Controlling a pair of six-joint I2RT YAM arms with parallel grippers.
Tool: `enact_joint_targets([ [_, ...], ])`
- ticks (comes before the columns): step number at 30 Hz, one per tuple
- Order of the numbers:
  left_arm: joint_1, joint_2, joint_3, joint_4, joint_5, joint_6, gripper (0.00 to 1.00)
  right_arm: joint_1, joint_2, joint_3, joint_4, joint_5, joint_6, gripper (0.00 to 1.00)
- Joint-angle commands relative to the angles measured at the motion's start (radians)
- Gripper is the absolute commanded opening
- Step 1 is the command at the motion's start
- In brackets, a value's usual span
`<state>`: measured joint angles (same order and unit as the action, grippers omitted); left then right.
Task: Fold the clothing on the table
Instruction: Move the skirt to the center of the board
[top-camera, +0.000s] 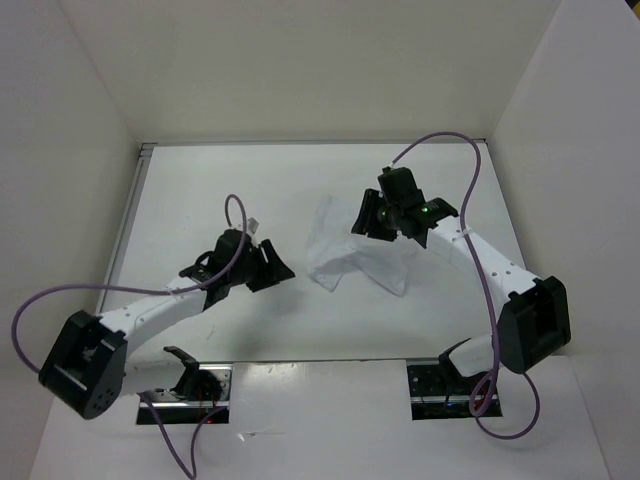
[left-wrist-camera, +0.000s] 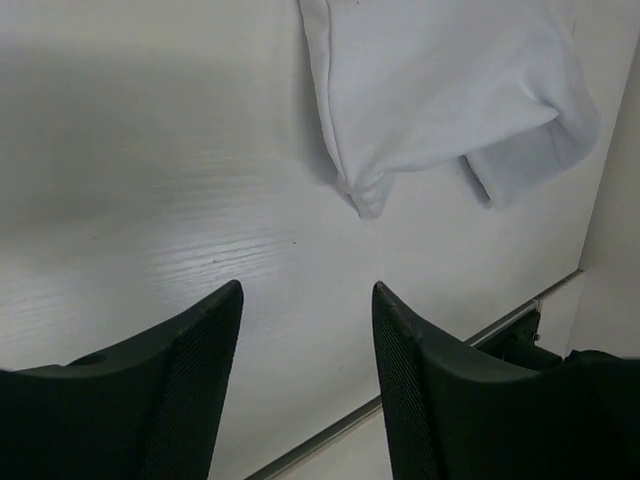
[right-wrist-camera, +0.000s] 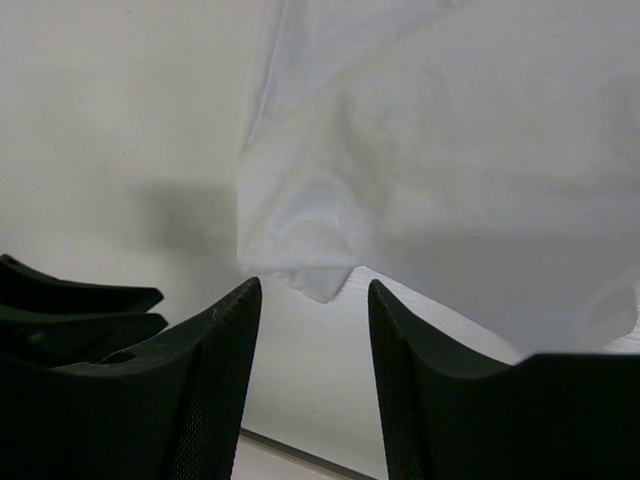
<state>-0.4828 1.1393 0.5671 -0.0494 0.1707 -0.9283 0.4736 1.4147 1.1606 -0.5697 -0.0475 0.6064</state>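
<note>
Clothing (top-camera: 345, 255) awaiting a fold lies rumpled right of centre on the white table (top-camera: 220, 180), partly doubled over, with a notch in its near edge. Bare surface opens to the left and toward the far rim, while the right wall and the near metal rim stand closer. The fabric spreads roughly from far-left to near-right, though no firm long axis can be told.

The right gripper (top-camera: 372, 222) is the nearer of the two, poised over the garment's far-right part. Its jaws are parted and empty in the wrist view, a cloth corner (right-wrist-camera: 320, 285) just ahead. The left gripper (top-camera: 270, 262), jaws likewise apart and holding nothing, hangs over bare table. The garment lies to its right, apart.
</note>
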Motion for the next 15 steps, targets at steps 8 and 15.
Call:
enact_joint_targets([
  [8, -0.189, 0.404, 0.206, 0.216, -0.117, -0.155, 0.63, 0.002, -0.052, -0.029, -0.051, 0.054, 0.001, 0.53],
  [15, -0.22, 0.529, 0.226, 0.27, -0.138, -0.21, 0.63, -0.007, -0.091, -0.038, -0.081, 0.087, -0.017, 0.53],
])
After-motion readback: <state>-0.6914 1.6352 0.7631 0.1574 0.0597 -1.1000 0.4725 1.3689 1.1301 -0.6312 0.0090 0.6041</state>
